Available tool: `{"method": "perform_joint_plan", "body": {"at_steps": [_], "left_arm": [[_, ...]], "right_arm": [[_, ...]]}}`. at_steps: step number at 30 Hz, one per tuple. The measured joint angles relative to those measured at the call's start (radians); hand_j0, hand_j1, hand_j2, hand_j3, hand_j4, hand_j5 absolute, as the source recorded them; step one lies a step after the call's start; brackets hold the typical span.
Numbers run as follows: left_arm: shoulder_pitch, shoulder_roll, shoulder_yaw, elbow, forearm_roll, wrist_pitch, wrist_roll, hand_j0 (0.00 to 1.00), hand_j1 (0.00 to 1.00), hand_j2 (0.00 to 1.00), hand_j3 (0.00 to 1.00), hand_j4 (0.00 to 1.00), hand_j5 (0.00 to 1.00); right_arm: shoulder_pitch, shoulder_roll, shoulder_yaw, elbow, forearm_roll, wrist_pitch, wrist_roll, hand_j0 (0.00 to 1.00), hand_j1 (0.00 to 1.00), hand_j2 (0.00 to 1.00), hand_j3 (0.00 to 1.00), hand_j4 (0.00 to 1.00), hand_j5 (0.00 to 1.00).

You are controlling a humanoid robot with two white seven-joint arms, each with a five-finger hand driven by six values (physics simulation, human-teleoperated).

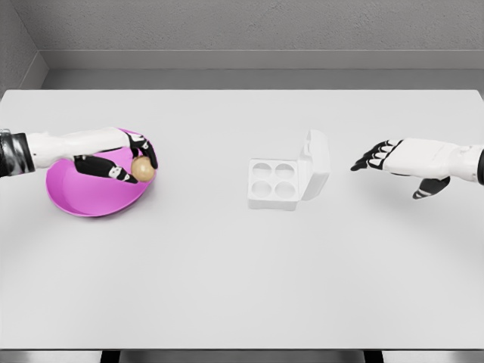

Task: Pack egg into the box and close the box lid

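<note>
- You have a white surface [227,287] filling most of the head view; its near half carries nothing you need to track.
- Your egg box [281,181] sits about midway between the near and far edges, a little right of the surface's middle. It is white, with four round cups, all showing empty.
- The lid [316,162] stands open on the box's right side, hinged there and tilted up and away from the cups.
- Your bowl [76,198] is magenta and lies toward the left edge, at about the same depth as the box and well apart from it.
- Your left hand [125,162] comes in from the left edge and hangs over the bowl's right side. Its fingers [113,172] are curled around the egg [143,169], gripping it.
- The egg is tan and sits at the bowl's right rim, inside that grasp. You cannot tell from this view whether it touches the bowl or is lifted clear of it.
- Your right hand [404,162] comes in from the right edge, level with the box lid and near it but apart. Its fingers [368,160] are stretched toward the lid, loose and open, with the thumb hanging below; it grips nothing.
- Beyond the far edge you see only a grey wall [242,30].
</note>
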Motion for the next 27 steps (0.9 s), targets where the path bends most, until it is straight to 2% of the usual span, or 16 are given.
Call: {"method": "perform_joint_plan", "body": {"at_steps": [17,27], "left_arm": [[-0.02,-0.162,-0.001,0.006,0.071,0.008,0.0,0.37,0.37,0.37,0.37,0.37,0.37],[-0.043,-0.25,-0.011,0.006,0.152,0.08,0.0,0.33,0.33,0.33,0.33,0.33,0.33]], "right_arm": [[-0.005,-0.002,-0.001,0.007,0.0,0.001,0.0,1.0,1.0,1.0,1.0,1.0,1.0],[0.002,-0.001,-0.01,0.023,0.001,0.0,0.0,1.0,1.0,1.0,1.0,1.0,1.0]]}}
